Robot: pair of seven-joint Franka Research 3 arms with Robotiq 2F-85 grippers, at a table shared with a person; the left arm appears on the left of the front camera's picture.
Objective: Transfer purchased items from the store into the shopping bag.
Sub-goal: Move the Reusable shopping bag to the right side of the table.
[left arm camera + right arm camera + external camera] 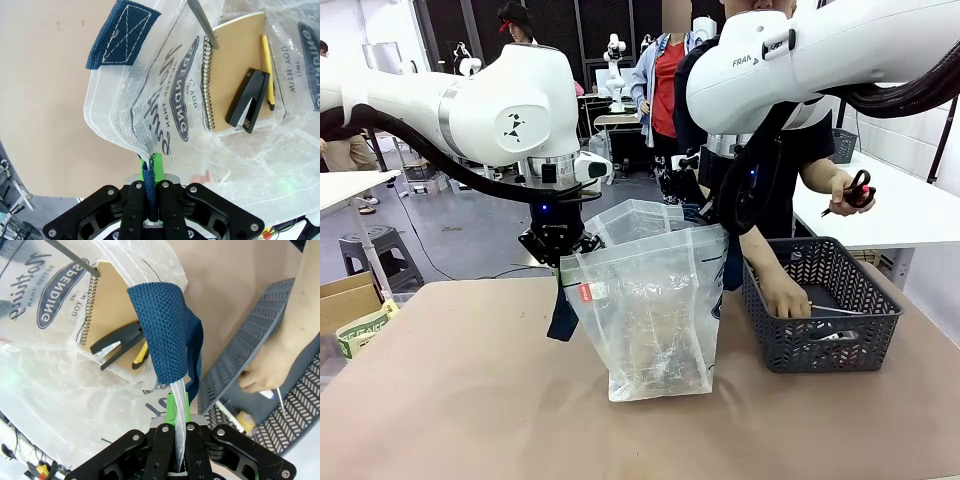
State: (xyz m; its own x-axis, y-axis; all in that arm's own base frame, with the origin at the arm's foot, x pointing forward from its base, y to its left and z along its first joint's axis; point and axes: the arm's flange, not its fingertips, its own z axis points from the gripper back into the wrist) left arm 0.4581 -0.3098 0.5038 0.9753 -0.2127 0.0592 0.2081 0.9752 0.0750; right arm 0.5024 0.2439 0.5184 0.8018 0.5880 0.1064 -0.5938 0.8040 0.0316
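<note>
Person's forearm [767, 262] reaches into the basket [865, 345] just beside the bag [655, 310].

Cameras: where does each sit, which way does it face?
Front: fixed between the arms, faces across the table at the person; shows left tool, right tool, bag, basket.
Left wrist: on left arm, looks along its shut tool into the bag.
Right wrist: on right arm, looks along its shut tool into the bag; person's hand in basket.
Shared: both wrist views show notebook, stapler.
</note>
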